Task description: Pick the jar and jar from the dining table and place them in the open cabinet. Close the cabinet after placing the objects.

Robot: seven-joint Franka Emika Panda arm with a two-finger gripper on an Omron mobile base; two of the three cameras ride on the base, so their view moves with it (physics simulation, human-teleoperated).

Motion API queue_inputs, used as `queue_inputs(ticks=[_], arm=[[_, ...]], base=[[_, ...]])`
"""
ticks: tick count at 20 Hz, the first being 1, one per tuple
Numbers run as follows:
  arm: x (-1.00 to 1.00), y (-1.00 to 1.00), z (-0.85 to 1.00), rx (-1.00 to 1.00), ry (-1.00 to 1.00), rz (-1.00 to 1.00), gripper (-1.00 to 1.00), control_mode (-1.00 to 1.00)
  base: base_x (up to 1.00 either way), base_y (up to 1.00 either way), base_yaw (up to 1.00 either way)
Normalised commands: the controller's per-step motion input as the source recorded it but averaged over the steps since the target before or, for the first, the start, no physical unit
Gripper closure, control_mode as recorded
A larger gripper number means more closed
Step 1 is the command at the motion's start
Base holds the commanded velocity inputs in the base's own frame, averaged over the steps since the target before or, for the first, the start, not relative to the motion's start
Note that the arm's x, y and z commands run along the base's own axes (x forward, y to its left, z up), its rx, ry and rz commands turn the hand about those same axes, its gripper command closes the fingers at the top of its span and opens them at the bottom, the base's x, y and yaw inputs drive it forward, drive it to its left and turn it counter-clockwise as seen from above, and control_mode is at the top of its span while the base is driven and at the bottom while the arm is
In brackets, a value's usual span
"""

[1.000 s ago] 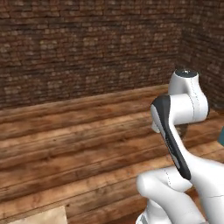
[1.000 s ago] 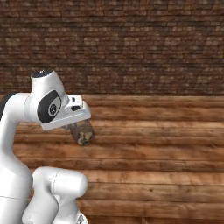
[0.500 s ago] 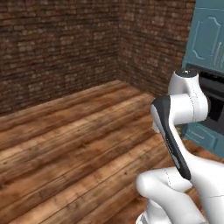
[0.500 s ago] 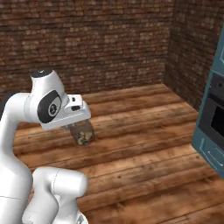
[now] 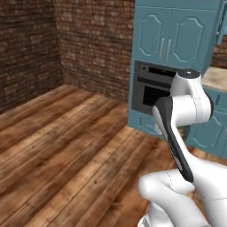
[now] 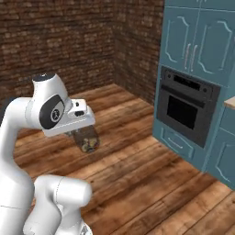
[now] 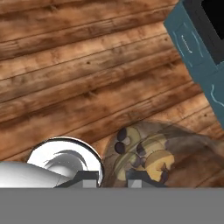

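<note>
- You see the gripper (image 6: 86, 137) clenched around the smoky grey jar (image 6: 87, 140), which hangs under the hand, above the wooden floor (image 6: 137, 174).
- To the right stands the oven (image 6: 187, 104) in teal fronts.

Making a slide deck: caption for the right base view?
Gripper carries the smoky grey jar over wooden floor toward teal oven unit.

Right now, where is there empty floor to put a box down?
The wooden floor is bare from the brick walls across to the blue oven unit. It is crowded only by the robot, where its claw holds the jar above the planks.
</note>
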Motion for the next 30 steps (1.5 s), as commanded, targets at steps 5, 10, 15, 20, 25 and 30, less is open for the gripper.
queue_inputs(ticks=[5,10,15,20,25,30], arm=[[0.00,0.00,0.00,0.00,0.00,0.00,1.00,1.00],[0.00,0.00,0.00,0.00,0.00,0.00,1.00,1.00],[0.00,0.00,0.00,0.00,0.00,0.00,1.00,1.00],[0.00,0.00,0.00,0.00,0.00,0.00,1.00,1.00],[0.00,0.00,0.00,0.00,0.00,0.00,1.00,1.00],[0.00,0.00,0.00,0.00,0.00,0.00,1.00,1.00]], base=[[-0.01,-0.20,-0.53],[0.00,-0.31,-0.51],[0.02,-0.41,-0.49],[0.20,-0.49,-0.46],[0.56,-0.46,-0.29],[0.87,-0.38,-0.06]])
